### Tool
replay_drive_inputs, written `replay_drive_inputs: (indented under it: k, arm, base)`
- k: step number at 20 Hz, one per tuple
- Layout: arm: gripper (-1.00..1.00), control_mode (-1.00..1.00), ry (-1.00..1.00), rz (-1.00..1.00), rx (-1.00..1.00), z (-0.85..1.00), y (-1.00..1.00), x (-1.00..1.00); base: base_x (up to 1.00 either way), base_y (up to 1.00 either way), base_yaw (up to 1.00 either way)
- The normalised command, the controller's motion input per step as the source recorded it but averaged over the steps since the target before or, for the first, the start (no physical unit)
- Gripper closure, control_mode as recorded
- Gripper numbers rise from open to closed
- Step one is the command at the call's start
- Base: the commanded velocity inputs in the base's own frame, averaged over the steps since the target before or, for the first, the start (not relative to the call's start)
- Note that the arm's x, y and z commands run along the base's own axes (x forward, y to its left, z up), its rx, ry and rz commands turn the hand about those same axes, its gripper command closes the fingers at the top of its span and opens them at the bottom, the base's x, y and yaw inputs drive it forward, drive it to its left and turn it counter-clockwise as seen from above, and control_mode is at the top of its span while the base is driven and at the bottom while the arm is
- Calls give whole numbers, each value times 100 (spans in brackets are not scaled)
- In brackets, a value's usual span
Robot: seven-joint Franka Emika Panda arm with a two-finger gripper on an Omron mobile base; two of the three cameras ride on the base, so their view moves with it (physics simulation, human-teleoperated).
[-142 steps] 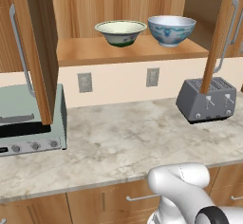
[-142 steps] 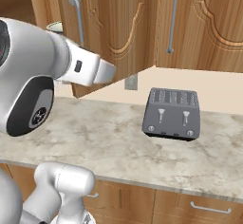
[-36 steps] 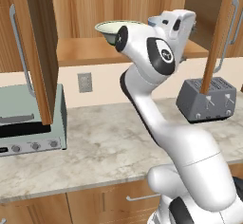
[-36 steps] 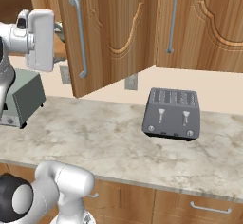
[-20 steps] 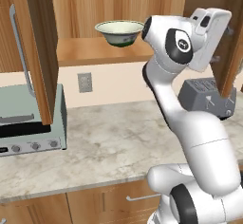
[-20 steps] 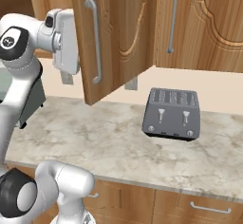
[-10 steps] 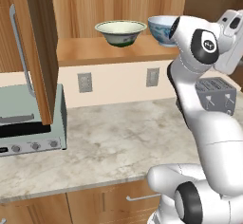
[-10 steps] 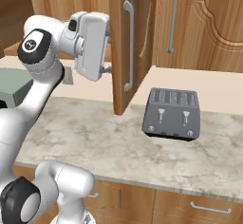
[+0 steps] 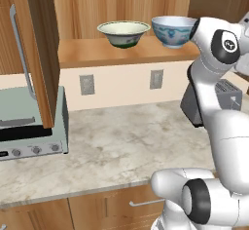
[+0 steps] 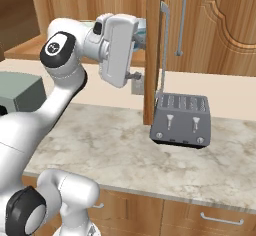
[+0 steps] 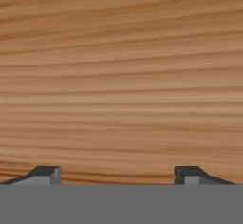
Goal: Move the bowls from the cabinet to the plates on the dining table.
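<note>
two bowls (image 9: 123, 32) (image 9: 173, 30) untouched on cabinet shelf (image 9: 104, 56); arm has swung right, pushing right door (image 10: 152, 50) wider. fingers (image 11: 117, 175) apart, holding nothing, facing wood.

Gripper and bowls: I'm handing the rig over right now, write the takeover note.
Gripper: open, holding nothing, pointed at the inner face of the right cabinet door, right up against the wood.
Bowls: the green-banded bowl and the blue-patterned bowl both sit side by side on the cabinet shelf.
Done: both cabinet doors are open; the right one stands edge-on beside the toaster.
Left: grasp each bowl, drive to the dining table and set one on each plate. Neither bowl is touched yet.
</note>
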Motion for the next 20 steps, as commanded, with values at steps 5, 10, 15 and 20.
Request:
replay_drive_inputs:
  k: [5,10,15,20]
  arm:
    - [-100,-100,0,2,0,-1,5,1]
    - [-100,-100,-13,0,8,1,45,-31]
    - [-100,-100,-17,0,16,13,53,-62]
    - [-100,-100,-19,0,13,12,62,-44]
  base:
    - [0,0,0]
    - [0,0,0]
    - [0,0,0]
    - [0,0,0]
